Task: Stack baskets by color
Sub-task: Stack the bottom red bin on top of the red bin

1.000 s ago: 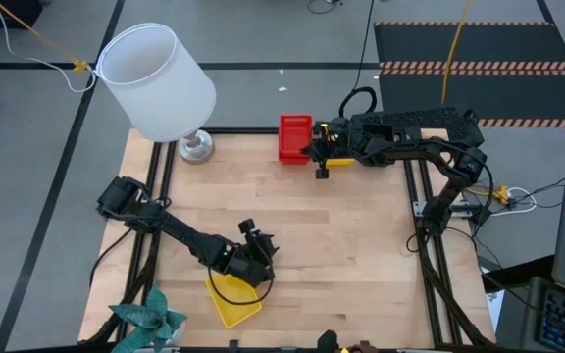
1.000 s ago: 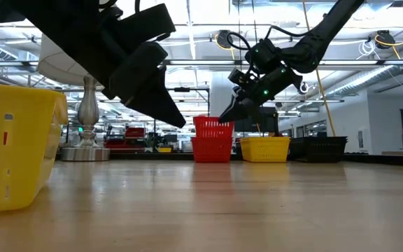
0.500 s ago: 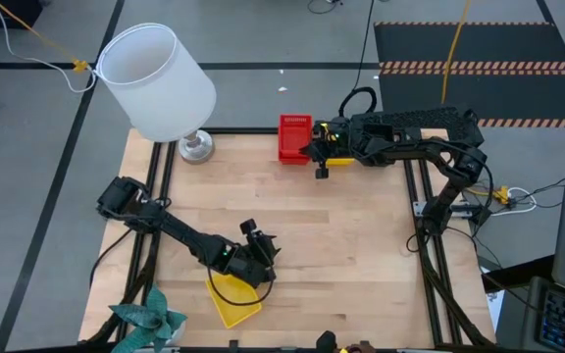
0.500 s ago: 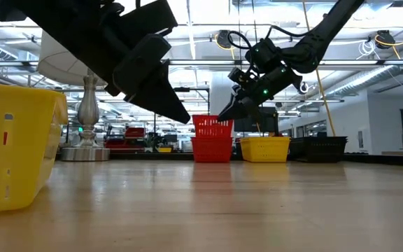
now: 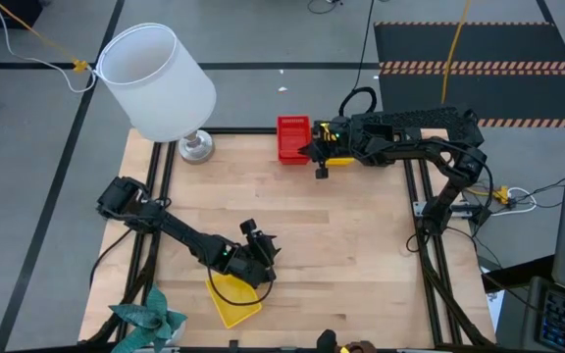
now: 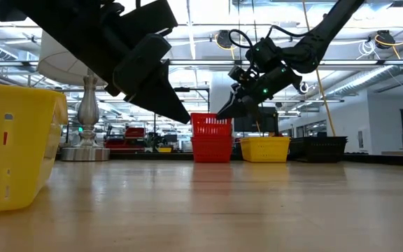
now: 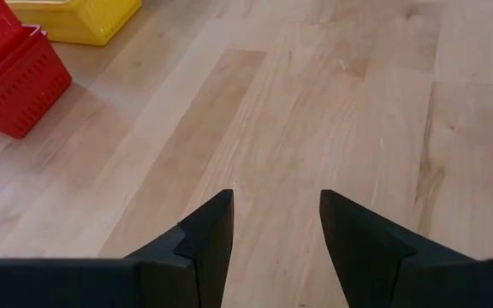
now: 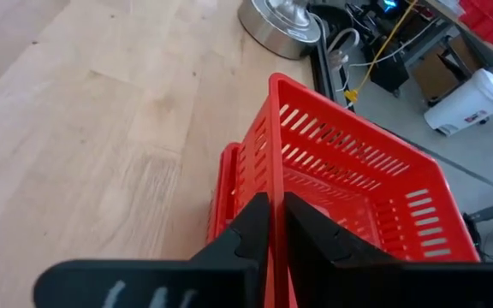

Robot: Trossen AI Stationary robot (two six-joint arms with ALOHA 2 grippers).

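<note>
my right gripper (image 8: pixel 272 224) sits at the upper middle of the high view, by the far edge of the pale wooden table (image 5: pixel 351 235). its two dark fingers are pinched on the near wall of the top red perforated plastic basket (image 8: pixel 358 184), which rests, slightly askew, in another red basket (image 7: pixel 11 81) beneath it. the grip looks very thin, with only the mesh wall between the pads. just right of the red pair in the low view stands a yellow mesh basket (image 6: pixel 264 148), and a black one (image 6: pixel 320 148) beyond it.

my left gripper (image 7: pixel 275 231) hovers low in the lower middle of the high view, fingers spread apart and empty, over bare wood just above a lone yellow plastic basket (image 5: pixel 231 299). the white lampshade (image 5: pixel 155 80) on its metal base fills the upper left.

the risks i see: if i let go while the top red basket is tilted, it may jam crooked instead of nesting. if i pull away before the fingers have spread, i could drag the whole red stack toward the table's edge, which is close behind it. my wrist is also crowded against the yellow basket, so a sideways swing could knock it.
</note>
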